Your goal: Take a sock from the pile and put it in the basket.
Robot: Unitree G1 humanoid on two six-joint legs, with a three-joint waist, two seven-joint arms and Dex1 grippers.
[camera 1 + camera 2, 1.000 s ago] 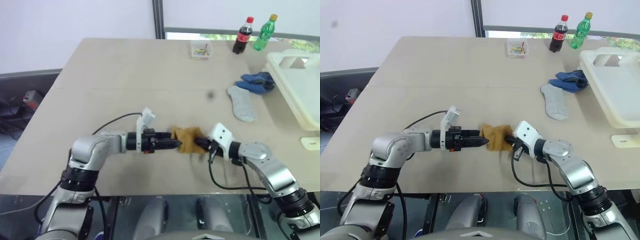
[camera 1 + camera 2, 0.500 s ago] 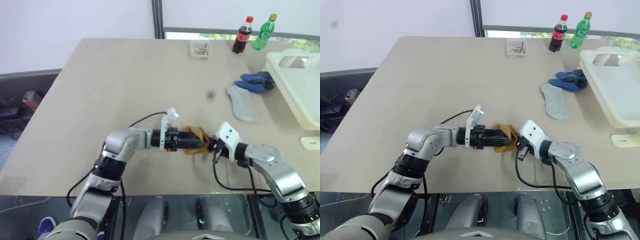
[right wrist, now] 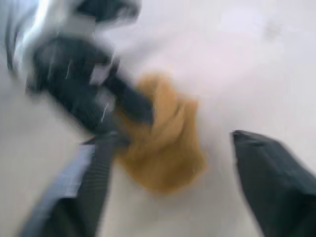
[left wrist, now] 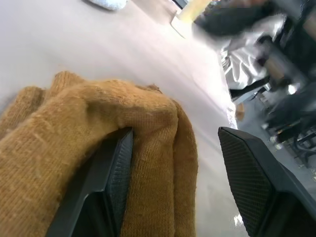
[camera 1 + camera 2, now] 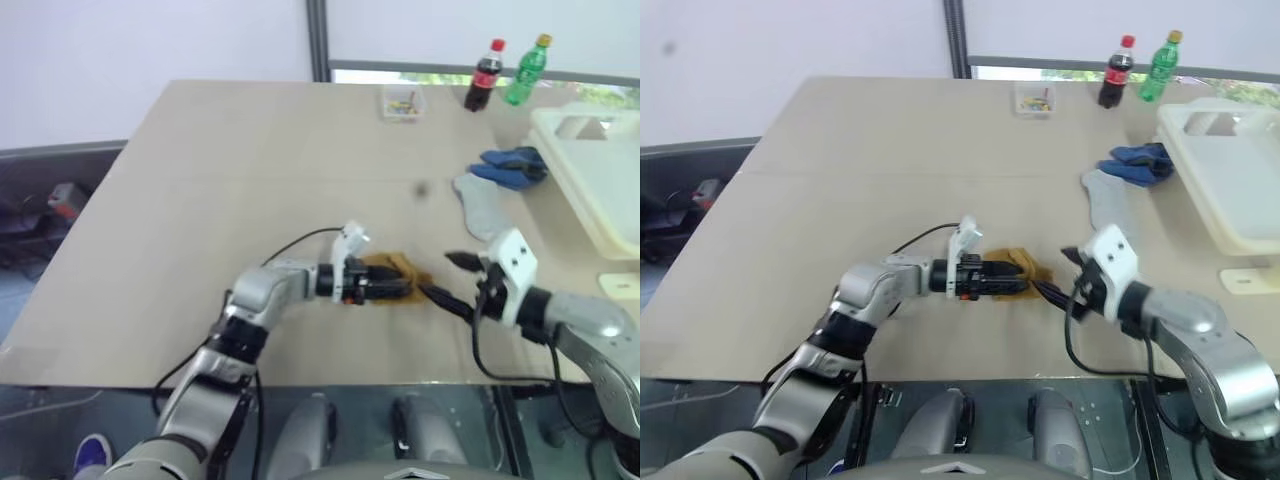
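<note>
A crumpled, ribbed-knit mustard sock (image 5: 398, 272) at lower centre of the matte beige worktop (image 5: 250, 170) has one finger of the part-open left pincer (image 5: 392, 287) in its folds. The right pincer (image 5: 450, 278) is spread, released. The smooth cream basket (image 5: 598, 170) is seen at right edge.

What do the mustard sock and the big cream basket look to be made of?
The mustard sock: a soft, fuzzy knit, probably wool or cotton blend; ribbed stitches and loose folds show in the left wrist view. The basket: likely moulded plastic, smooth and matte to slightly glossy, with a rounded rim and a handle cutout.
</note>
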